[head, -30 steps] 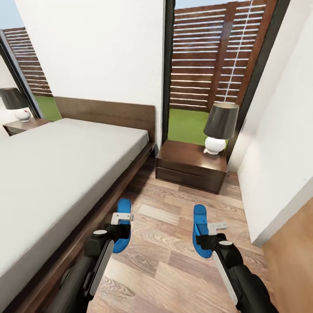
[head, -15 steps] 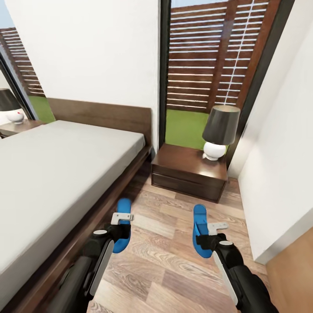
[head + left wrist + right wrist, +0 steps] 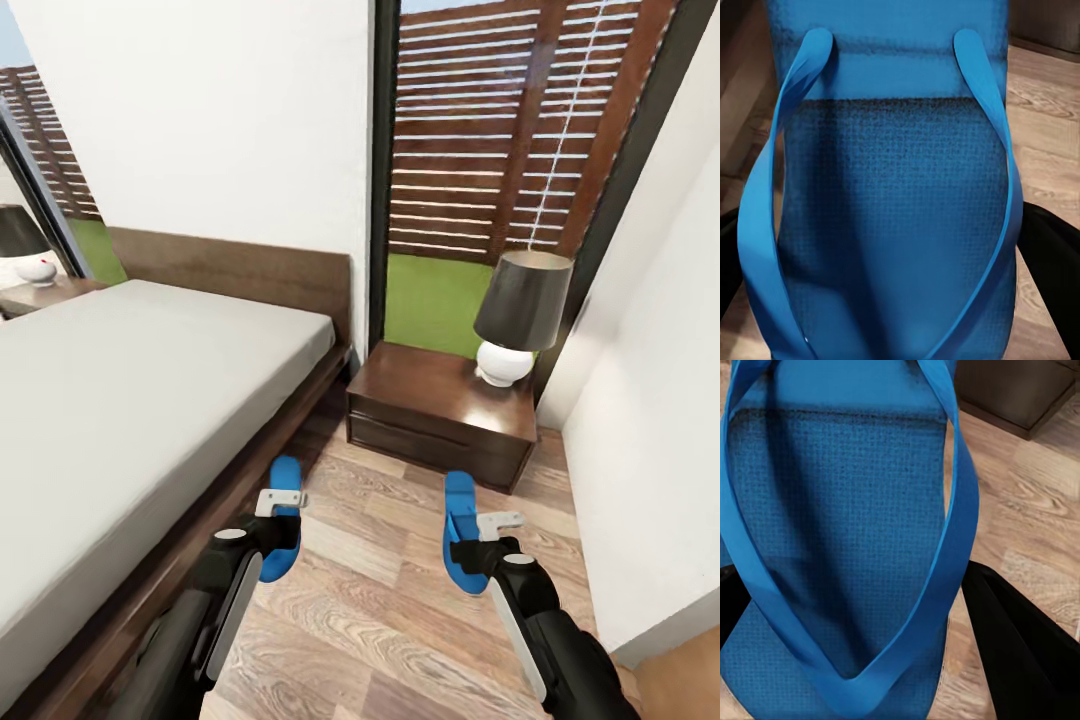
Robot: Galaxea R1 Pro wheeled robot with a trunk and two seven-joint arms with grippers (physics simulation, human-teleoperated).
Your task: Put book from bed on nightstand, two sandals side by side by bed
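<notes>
Each sandal is clamped in a gripper — the left sandal (image 3: 282,518) in the left gripper (image 3: 268,530), the right sandal (image 3: 459,533) in the right gripper (image 3: 478,548), fingers closed on the soles and both held above the floor (image 3: 380,610). In the wrist views the blue straps (image 3: 765,202) (image 3: 960,521) arch over each sole. The bed (image 3: 120,400) lies just outside the left gripper; the nightstand (image 3: 440,415) — with a lamp (image 3: 520,315) — stands ahead of the right one.
</notes>
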